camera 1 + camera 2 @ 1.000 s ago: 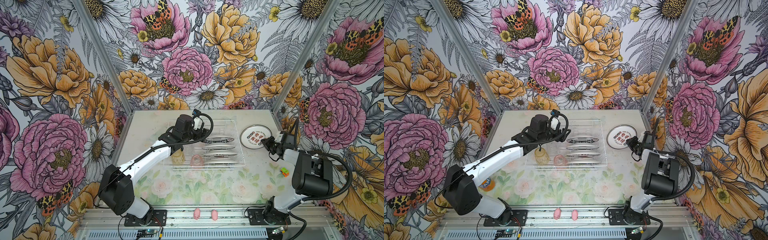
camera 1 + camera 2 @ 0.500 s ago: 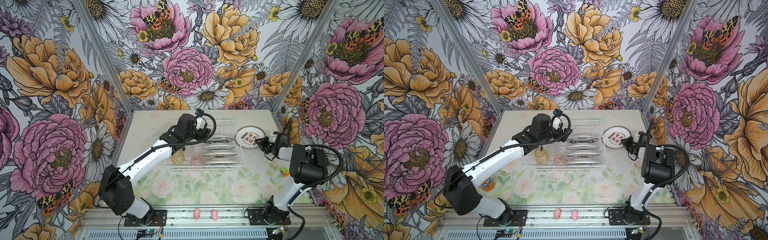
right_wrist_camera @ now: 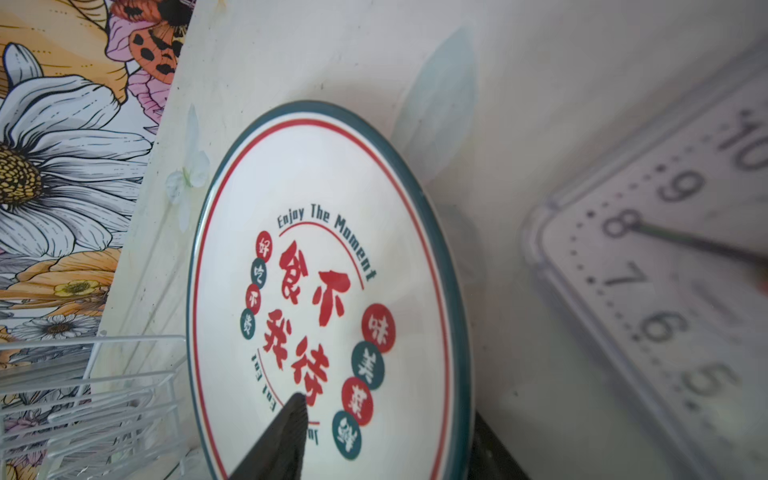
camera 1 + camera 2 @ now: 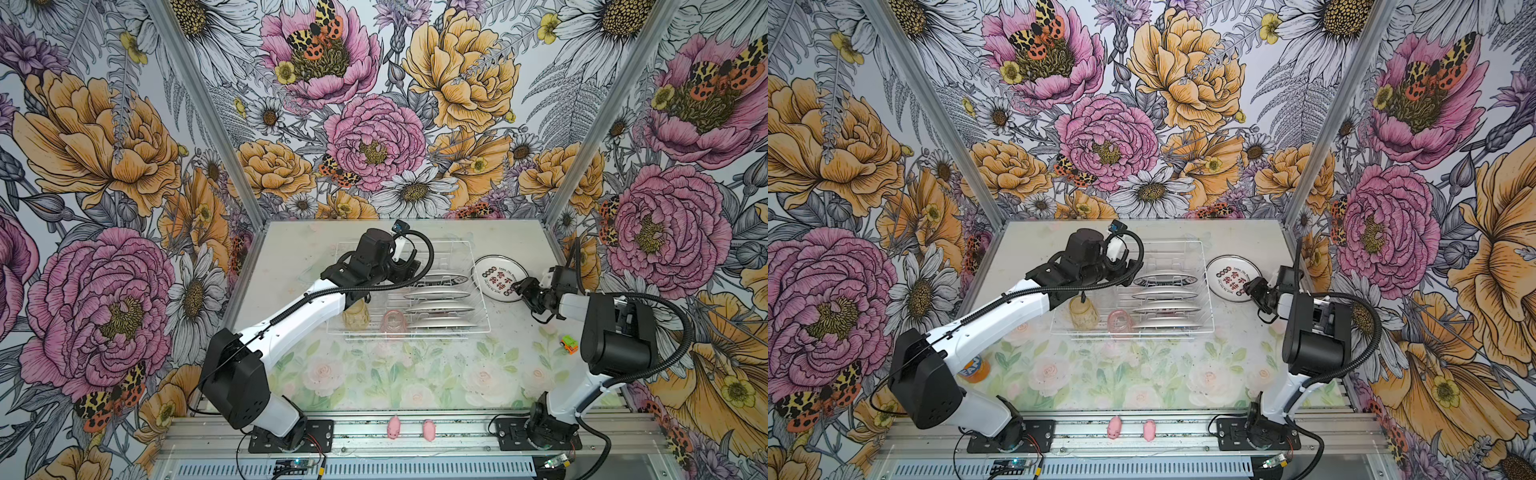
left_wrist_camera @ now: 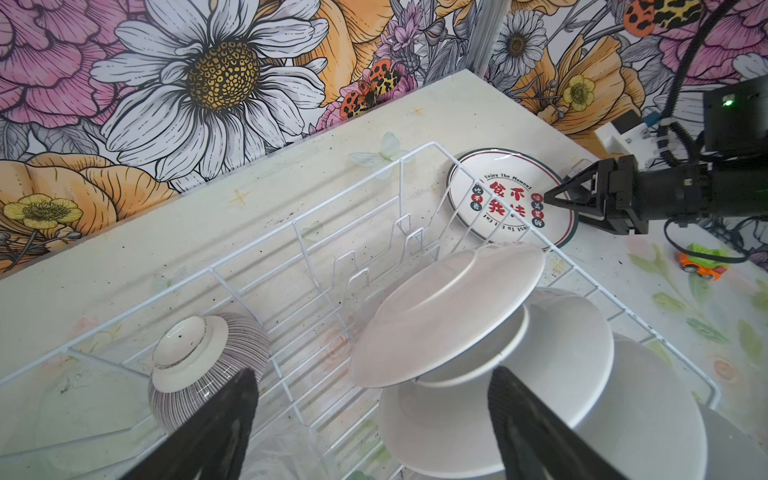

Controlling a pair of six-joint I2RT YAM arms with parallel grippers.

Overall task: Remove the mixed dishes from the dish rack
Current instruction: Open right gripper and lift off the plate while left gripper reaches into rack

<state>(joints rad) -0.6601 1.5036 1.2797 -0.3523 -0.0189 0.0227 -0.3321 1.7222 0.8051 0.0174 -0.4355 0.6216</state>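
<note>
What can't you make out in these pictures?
- Bowl: under the left arm in both top views.
- Clock: blurred, cut off, right wrist view.
- Racked plates: prints unseen, edge-on from above, backs in left wrist view.
- Right gripper: grip on the plate unclear in every view.

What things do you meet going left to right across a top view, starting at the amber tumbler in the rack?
amber tumbler → pink tumbler → standing plates → printed plate → toy car
</note>
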